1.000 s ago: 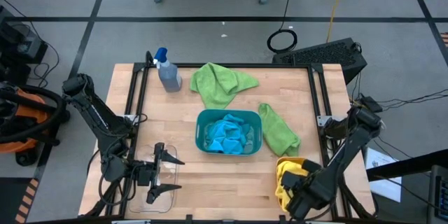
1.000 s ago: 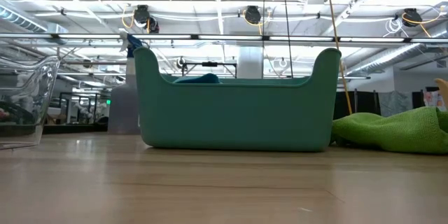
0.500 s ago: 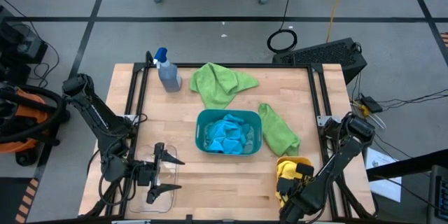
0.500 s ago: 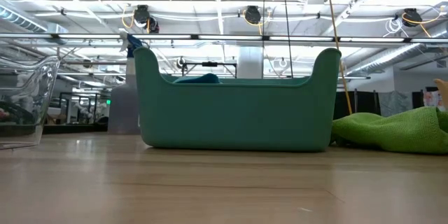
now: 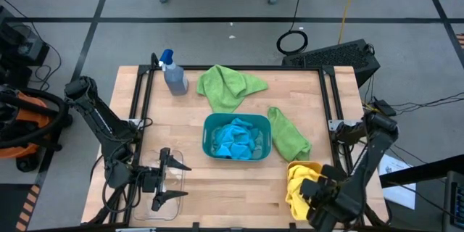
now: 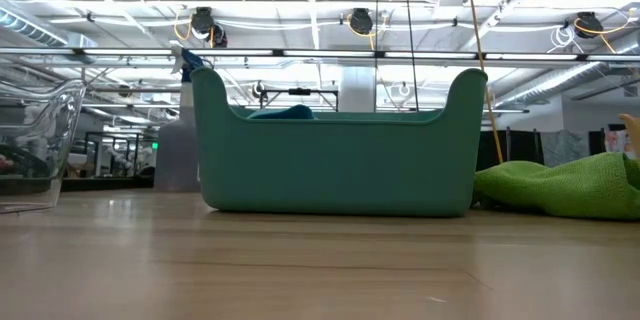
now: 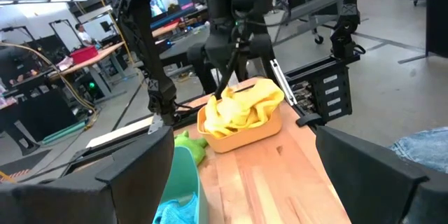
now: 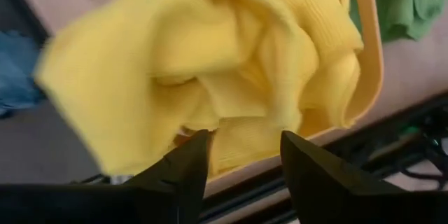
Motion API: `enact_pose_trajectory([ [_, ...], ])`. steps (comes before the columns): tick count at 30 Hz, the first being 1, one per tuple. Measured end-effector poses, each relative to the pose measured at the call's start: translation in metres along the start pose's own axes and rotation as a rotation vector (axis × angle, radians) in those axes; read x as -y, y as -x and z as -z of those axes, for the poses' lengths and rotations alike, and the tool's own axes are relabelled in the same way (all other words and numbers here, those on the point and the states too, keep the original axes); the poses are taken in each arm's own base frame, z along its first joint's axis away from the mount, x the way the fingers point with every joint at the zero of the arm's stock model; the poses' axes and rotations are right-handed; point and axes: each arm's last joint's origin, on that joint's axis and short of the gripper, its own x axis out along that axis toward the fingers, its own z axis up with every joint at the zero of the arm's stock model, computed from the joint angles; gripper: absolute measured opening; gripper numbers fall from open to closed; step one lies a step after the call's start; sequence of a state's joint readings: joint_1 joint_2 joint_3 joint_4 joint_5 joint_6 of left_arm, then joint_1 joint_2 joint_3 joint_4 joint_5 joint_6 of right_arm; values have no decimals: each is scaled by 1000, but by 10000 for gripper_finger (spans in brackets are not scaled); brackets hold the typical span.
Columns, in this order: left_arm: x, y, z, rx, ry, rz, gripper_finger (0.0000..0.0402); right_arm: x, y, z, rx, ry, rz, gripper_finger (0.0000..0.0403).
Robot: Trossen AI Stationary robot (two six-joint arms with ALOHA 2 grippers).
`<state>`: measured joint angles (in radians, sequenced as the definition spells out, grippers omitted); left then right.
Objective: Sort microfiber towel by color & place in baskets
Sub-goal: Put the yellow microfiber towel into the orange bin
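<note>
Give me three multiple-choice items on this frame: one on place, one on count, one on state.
1. Where are the soft bright blue cloths?
A. in the teal plastic tub
B. on the bare tabletop
C. in the clear tub

2. How many lime green cloths lie loose on the wooden table?
A. one
B. two
C. three

3. The right claw is:
A. clamped on a blue cloth
C. parted over the yellow cloths
B. gripping the spray bottle

Key: 1 A, blue shows inside the teal tub; 2 B, one behind the tub, one right of it; 3 C, fingers apart with yellow cloth beyond.

We see fuzzy, matt cloth in the yellow towels (image 8: 231, 70) and smooth plastic in the orange basket (image 7: 245, 134). The table (image 5: 217, 181) looks like pale, smooth wood.
</note>
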<state>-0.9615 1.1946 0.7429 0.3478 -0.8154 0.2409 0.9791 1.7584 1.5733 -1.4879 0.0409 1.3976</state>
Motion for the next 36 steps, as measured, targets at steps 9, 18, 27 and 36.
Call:
enact_pose_trajectory([
  [9,0,0,0,0,0,0,354,-26,21,8,205,105,-259,125],
  [18,0,0,0,0,1,0,354,-42,-8,3,210,203,-140,12],
  [27,0,0,0,0,1,0,354,-27,-52,7,74,167,55,3],
  [36,0,0,0,0,1,0,354,-20,-101,7,11,151,40,1],
])
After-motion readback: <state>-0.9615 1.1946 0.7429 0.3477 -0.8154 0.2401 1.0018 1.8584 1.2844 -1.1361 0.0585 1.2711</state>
